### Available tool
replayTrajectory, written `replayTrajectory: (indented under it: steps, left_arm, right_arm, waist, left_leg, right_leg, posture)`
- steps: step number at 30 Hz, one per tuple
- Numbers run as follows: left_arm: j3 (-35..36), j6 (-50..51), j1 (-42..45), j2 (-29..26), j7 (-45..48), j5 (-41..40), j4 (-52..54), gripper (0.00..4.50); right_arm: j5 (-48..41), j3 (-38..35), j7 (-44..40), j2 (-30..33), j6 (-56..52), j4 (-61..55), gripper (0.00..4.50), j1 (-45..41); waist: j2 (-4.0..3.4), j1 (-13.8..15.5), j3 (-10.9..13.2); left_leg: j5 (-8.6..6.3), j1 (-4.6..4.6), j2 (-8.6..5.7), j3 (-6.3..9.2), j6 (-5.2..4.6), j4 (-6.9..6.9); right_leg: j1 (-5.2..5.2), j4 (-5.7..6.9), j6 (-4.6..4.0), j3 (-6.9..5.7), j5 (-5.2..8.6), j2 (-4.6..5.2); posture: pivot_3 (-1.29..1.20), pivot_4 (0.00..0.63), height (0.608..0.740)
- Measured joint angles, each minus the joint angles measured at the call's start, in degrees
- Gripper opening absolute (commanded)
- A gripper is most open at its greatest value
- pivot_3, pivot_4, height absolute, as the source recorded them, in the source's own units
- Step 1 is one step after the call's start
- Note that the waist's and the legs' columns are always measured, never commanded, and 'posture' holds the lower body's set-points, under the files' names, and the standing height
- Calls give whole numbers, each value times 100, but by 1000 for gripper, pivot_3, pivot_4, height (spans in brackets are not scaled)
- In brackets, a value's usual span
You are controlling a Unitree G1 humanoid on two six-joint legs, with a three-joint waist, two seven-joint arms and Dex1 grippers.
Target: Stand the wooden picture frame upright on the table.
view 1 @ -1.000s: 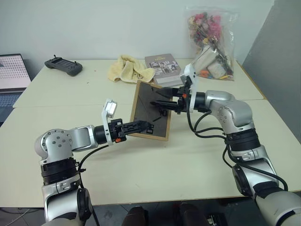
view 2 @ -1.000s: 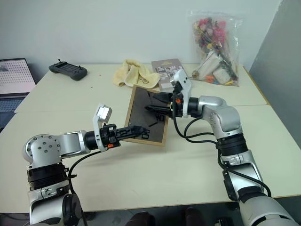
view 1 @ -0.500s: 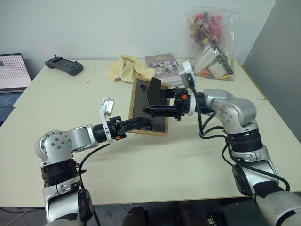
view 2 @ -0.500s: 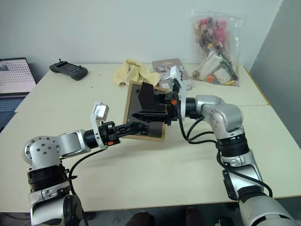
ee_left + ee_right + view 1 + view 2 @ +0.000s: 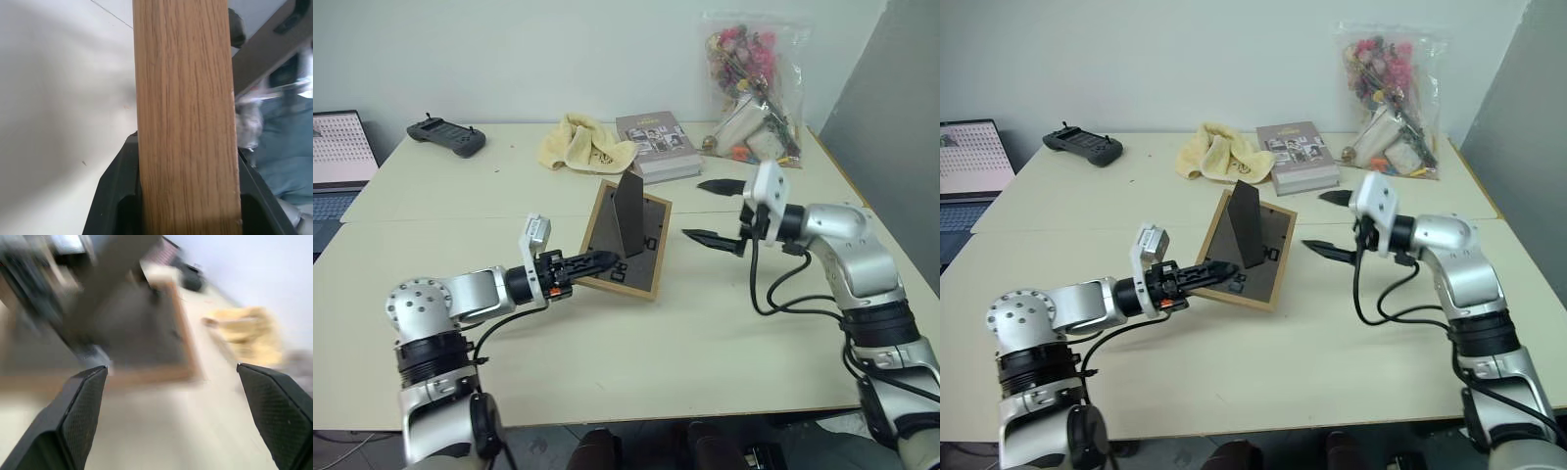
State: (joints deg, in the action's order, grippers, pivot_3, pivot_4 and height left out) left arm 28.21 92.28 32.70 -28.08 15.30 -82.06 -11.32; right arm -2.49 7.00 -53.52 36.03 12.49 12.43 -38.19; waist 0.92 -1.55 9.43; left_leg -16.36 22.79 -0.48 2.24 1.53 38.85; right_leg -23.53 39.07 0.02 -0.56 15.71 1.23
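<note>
Wooden picture frame point(image 5: 625, 239) leans tilted at mid-table, dark back panel up, its fold-out stand point(image 5: 629, 212) raised, lower edge clear of the table point(image 5: 656, 343). The left gripper point(image 5: 607, 260) pinches the frame's near edge, fingers pressed onto the wood. The right gripper point(image 5: 712, 211) hangs just beside the frame, fingers spread wide, empty. A grey book point(image 5: 654, 143) and yellow cloth point(image 5: 582, 143) lie behind.

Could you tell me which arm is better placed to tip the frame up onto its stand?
Probably the left: its tool is shut on the frame's near edge, stand folded out. The right tool hangs open, clear of it.
</note>
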Motion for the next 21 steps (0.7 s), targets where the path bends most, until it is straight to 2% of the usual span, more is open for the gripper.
replayTrajectory:
  steps: [2,4,5,7,8,11,14,17,21]
  left_arm:
    - [-199,-53,-7,-211,-485,-878,-343,1251]
    - [-550,-270,-97,-351,-935,-1740,-475,1251]
    - [-732,-423,-163,-421,-1131,-2115,-479,1251]
    - [-1023,-724,-222,-442,-1375,-2686,-468,1251]
    - [-1055,-764,-225,-421,-1377,-2738,-457,1251]
    - [-1233,-915,-358,-402,-1375,-2833,-197,1251]
    - [-1293,-956,-467,-415,-1350,-2833,-84,1251]
    - [-1288,-1071,-570,-385,-1352,-2833,-5,1251]
    - [-1287,-1269,-700,-193,-1428,-2835,184,1251]
  right_arm:
    - [1116,254,851,89,1855,768,4491,-50]
    - [1998,451,1624,100,3021,1233,4491,-162]
    - [2407,553,2026,89,3435,1417,4491,-254]
    - [3685,839,3392,-117,4049,1903,4491,-648]
    - [3901,906,3644,-187,4085,1962,4491,-723]
    - [5048,1359,5110,-547,4149,2251,4491,-1161]
    - [5509,1584,5837,-609,4126,2495,4491,-1383]
    - [5734,1732,6353,-643,4129,2840,4026,-1604]
    - [5813,1903,6797,-601,4290,3061,3078,-1797]
  waist:
    - [0,-6,0]
    - [1,-20,0]
    - [1,-29,0]
    - [1,-36,0]
    - [1,-34,0]
    - [1,-25,0]
    - [2,6,1]
    - [3,22,1]
    - [4,3,0]
  left_leg:
    - [3,-6,1,0,5,2]
    - [6,-8,4,0,11,1]
    - [9,-9,4,0,16,2]
    - [21,-13,4,0,36,0]
    - [22,-14,4,0,38,0]
    - [25,-12,2,1,43,0]
    - [25,-8,-1,2,43,1]
    - [25,-9,-4,1,43,1]
    - [25,-11,-2,0,42,1]
  right_leg:
    - [0,7,0,1,0,0]
    - [0,7,0,4,0,-2]
    - [-1,7,-1,6,0,-3]
    - [-2,9,-1,9,0,-6]
    - [-2,9,-2,10,0,-8]
    - [-3,5,-3,11,1,-9]
    - [0,-1,-3,9,1,-7]
    - [4,-1,-3,8,0,-4]
    - [6,0,-3,9,1,-4]
  posture:
    - [0,150,740]
    - [0,150,740]
    - [0,150,740]
    - [0,150,740]
    - [0,150,740]
    - [0,150,740]
    - [0,150,740]
    - [0,150,740]
    - [0,150,740]
